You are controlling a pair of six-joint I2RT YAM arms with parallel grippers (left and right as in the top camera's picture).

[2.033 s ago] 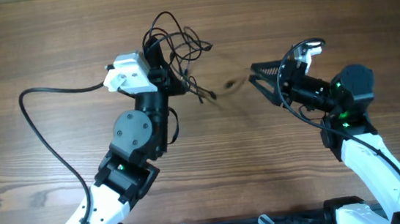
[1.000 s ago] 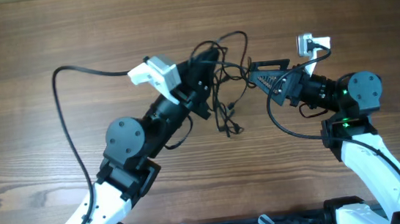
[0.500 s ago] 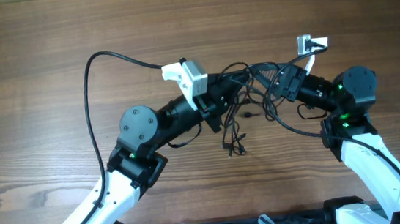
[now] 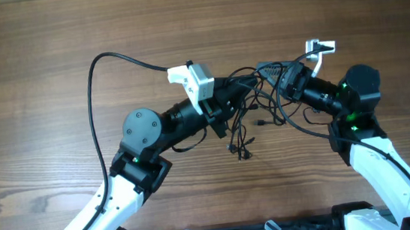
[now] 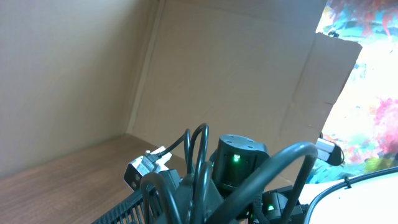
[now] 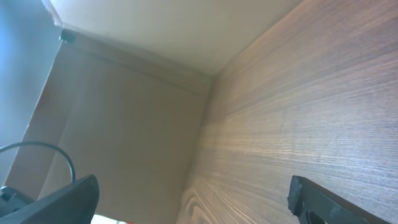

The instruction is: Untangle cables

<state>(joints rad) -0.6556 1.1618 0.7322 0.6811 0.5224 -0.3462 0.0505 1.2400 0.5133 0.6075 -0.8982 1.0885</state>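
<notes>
Overhead, centre frame: the left gripper (image 4: 241,96) seems clamped on the tangle of thin black cables (image 4: 257,102) above a brown wooden table (image 4: 33,56), while the right gripper (image 4: 271,82), fingers spread wide and empty, should pinch one outer strand and draw away slowly.

The brown wood-grain table (image 4: 32,41) has the cables' (image 4: 242,151) loose ends dangling down at its middle.
</notes>
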